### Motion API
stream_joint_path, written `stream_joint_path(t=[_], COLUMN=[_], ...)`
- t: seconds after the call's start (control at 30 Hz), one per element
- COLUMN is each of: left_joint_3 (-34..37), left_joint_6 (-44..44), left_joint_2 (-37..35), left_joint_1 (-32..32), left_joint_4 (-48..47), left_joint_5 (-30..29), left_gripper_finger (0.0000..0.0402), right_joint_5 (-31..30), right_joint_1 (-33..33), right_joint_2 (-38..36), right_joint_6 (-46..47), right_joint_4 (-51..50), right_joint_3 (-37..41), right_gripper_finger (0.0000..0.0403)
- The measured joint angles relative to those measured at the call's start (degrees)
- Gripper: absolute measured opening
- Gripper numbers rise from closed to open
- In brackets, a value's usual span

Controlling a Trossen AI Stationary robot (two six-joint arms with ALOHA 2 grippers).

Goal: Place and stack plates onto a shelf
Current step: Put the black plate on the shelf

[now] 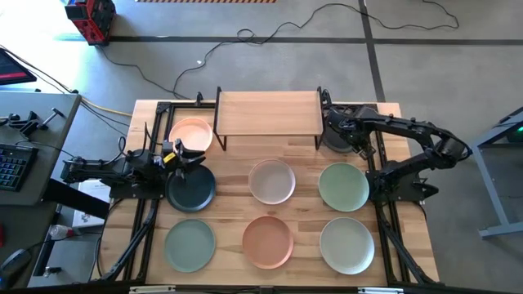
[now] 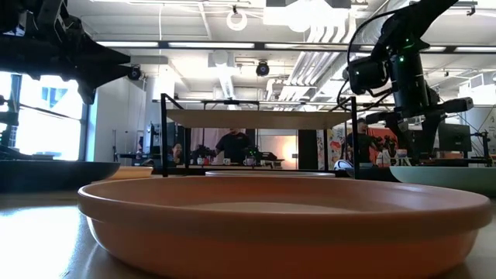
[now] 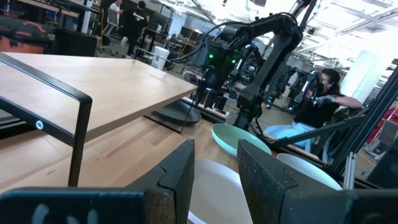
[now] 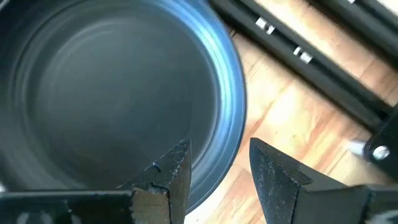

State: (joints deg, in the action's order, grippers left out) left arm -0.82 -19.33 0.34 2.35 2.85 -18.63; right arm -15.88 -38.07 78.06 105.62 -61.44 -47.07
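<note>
The shelf (image 1: 268, 113) stands at the table's far middle with nothing on its board. A peach plate (image 1: 190, 133) and a dark teal plate (image 1: 190, 189) lie on the table at its left. My left gripper (image 1: 184, 155) hovers open between them, pointing level toward the table's right (image 3: 216, 174), and holds nothing. A black plate (image 1: 332, 140) lies on the table at the shelf's right end. My right gripper (image 1: 356, 144) points down at it, open (image 4: 217, 168), one finger over the plate's inside and one outside its rim (image 4: 233, 106). I see no touch.
Five more plates lie flat on the table: whitish (image 1: 271, 180), sage green (image 1: 343, 186), pale green (image 1: 189, 245), terracotta (image 1: 267, 241) and whitish (image 1: 346, 244). Black frame rails (image 4: 323, 56) run beside the black plate. People show in the room beyond.
</note>
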Motion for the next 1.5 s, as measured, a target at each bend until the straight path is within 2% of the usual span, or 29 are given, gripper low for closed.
stream_joint_path(t=[0.37,0.67,1.03,1.17,1.5], left_joint_3=[0.00,0.00,0.00,0.00,0.00], left_joint_6=[0.00,0.07,0.04,0.04,1.53], left_joint_2=[0.02,0.02,0.02,0.02,0.02], left_joint_1=[0.00,0.00,0.00,0.00,0.01], left_joint_4=[-0.02,-0.02,-0.01,-0.01,-0.02], left_joint_5=[0.00,0.00,0.02,0.02,0.01], left_gripper_finger=[0.0108,0.0108,0.0108,0.0108,0.0108], right_joint_5=[-2.94,-1.27,-2.10,-1.95,-3.16], right_joint_1=[5.38,8.45,9.50,9.92,10.22], right_joint_2=[0.00,2.33,5.00,5.31,4.98], right_joint_6=[15.41,20.16,20.32,23.13,19.46], right_joint_4=[0.59,1.32,0.42,0.40,3.81], right_joint_3=[0.00,0.00,0.00,0.00,0.00], right_gripper_finger=[0.0142,0.0142,0.0142,0.0142,0.0142])
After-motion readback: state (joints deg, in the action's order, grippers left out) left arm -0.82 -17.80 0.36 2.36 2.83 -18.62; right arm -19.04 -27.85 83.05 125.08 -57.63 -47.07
